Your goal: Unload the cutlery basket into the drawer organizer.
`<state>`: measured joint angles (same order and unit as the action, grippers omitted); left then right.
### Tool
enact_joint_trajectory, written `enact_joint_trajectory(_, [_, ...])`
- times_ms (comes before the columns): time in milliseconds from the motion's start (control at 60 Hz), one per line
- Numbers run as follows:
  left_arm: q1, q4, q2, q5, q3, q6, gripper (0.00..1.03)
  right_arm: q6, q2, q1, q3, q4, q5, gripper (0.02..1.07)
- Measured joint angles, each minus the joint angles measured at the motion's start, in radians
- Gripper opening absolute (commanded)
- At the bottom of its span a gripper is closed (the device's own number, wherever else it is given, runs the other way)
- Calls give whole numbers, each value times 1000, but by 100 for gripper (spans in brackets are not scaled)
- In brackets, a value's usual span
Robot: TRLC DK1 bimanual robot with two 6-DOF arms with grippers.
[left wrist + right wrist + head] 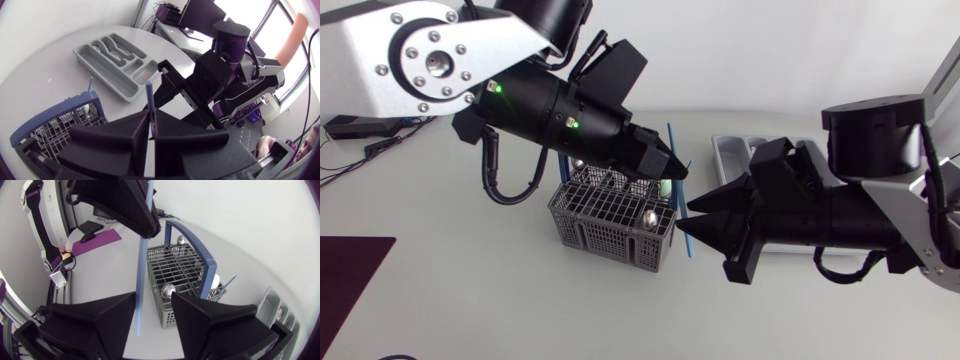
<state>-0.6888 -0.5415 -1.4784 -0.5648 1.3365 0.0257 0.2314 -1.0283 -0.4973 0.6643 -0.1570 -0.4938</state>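
Observation:
A thin blue stick [672,140] hangs upright just right of the grey wire cutlery basket [605,215]. My left gripper [675,170] is shut on the stick's upper part above the basket; in the left wrist view the stick [149,95] pokes out between the closed fingers. My right gripper [692,225] is open around the stick's lower part. In the right wrist view the stick [141,295] lies against one finger, clear of the other. Spoon heads [167,289] and another blue stick [227,284] stay in the basket [175,270]. The grey drawer organizer [112,65] lies beyond, half hidden by my right arm.
A dark purple mat [350,275] lies at the table's front left. Cables [360,140] run along the far left edge. The basket has a blue arched handle [200,245] close to both grippers. Bare table stretches in front of the basket.

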Motion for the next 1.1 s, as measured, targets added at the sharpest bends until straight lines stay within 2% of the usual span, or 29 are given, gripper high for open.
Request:
enact_joint_trajectory(167, [0, 0, 0, 0, 0, 0, 11, 0, 0, -22, 0, -1, 0, 17])
enact_joint_trajectory(283, [6, 0, 0, 0, 0, 0, 13, -1, 5, -34, 0, -1, 4, 13])
enact_joint_trajectory(350, [11, 0, 0, 0, 0, 0, 23, -1, 10, -41, 0, -3, 13, 12])
enact_joint_trajectory(367, [13, 0, 0, 0, 0, 0, 29, -1, 11, -43, 0, -3, 17, 12])
enact_joint_trajectory(450, [19, -1, 0, -5, 0, 0, 47, -6, 16, -54, 0, -3, 35, 12])
enact_joint_trajectory(550, [25, 0, 0, -4, 1, 0, 52, -8, 25, -78, 0, -11, 53, 12])
enact_joint_trajectory(767, [47, 2, 0, -8, 14, -1, 79, -16, 76, -96, -1, -58, 76, 12])
enact_joint_trajectory(817, [61, 10, 1, -8, 17, -6, 83, -19, 96, -97, -4, -72, 80, 12])
enact_joint_trajectory(883, [90, 32, 6, -7, 21, -14, 84, -19, 128, -97, -18, -95, 84, 12])
enact_joint_trajectory(1100, [255, 132, 85, -5, 33, -84, 85, 9, 233, -31, -93, -182, 95, 12])
